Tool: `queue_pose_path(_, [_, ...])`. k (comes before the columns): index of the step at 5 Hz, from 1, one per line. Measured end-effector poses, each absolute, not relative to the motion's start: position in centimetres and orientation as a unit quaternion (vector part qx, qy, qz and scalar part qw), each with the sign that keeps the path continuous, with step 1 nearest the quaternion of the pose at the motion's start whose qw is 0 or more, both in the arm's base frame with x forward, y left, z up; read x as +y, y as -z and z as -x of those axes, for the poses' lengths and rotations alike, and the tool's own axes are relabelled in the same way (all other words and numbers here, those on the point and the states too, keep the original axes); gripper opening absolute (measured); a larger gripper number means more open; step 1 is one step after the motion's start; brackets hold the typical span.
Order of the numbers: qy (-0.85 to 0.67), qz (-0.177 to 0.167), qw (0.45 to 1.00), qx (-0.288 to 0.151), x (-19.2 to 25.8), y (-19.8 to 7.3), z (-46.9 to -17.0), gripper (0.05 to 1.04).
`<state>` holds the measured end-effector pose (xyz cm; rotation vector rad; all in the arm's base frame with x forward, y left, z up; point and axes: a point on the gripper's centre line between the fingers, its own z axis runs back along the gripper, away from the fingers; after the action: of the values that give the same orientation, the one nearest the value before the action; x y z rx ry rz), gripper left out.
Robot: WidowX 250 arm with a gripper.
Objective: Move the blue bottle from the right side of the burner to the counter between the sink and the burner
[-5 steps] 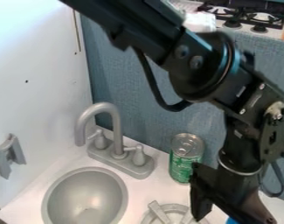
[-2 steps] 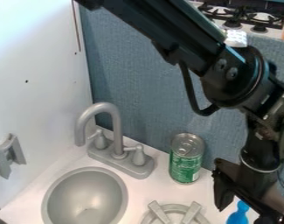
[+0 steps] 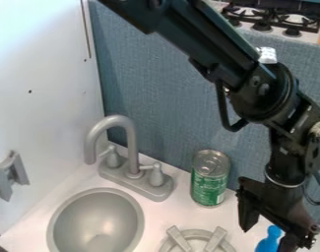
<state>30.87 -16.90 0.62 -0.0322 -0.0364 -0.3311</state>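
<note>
Showing btwn spread fingers (image 3: 248, 216): blue obj. (image 3: 268, 242) w/ rounded top

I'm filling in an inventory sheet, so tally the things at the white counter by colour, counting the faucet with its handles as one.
Gray: 3 (faucet, sink bowl, stove burner grate)
Green: 1 (can)
Blue: 1 (pin-shaped object)
Total: 5

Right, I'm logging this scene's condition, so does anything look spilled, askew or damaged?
Nothing stands out: the green can stands upright on the counter, the faucet sits beside the sink, and I see no spill or damage.
</note>
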Motion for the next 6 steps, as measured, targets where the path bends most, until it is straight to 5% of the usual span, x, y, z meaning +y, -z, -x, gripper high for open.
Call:
queue_pose_path(3, [0.164, 0.017, 0.986, 0.005, -17.6, 1.7, -32.8, 0.941])
queue_pose_path(5, [0.156, 0.037, 0.987, 0.006, -17.7, 2.5, -33.4, 0.384])
queue_pose_path(6, [0.145, 0.037, 0.989, 0.008, -17.5, 2.5, -33.4, 0.341])
